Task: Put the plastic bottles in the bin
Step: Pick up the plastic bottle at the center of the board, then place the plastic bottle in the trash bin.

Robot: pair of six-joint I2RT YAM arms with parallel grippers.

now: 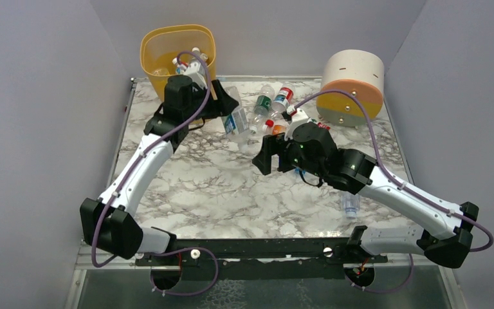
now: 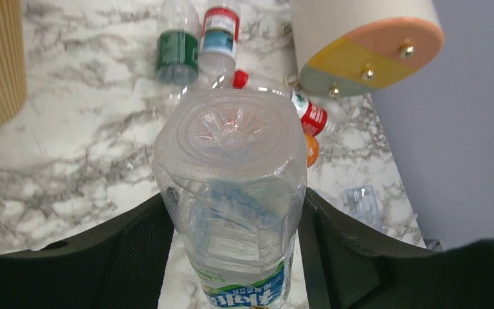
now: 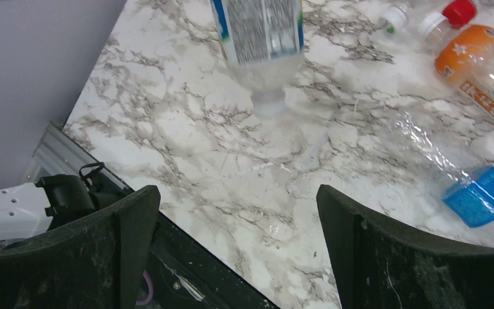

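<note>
Several bottles (image 1: pixel 262 105) lie near the table's (image 1: pixel 212 187) far edge, and the bin (image 1: pixel 149 58) stands at its far left corner. Beside the bin, the left gripper (image 2: pixel 231 219) is clamped on a clear bottle (image 2: pixel 231 148). The right gripper (image 3: pixel 238 212) stands apart, empty.

Gripper (image 3: pixel 235 199) spread wide, empty; bottles (image 3: pixel 469 55) on marble table (image 3: pixel 186 129).

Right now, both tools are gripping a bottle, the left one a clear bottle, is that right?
Not quite. The left tool does grip a clear bottle, but the right tool is open and holds nothing. The right wrist view shows only bare table between its fingers.
</note>
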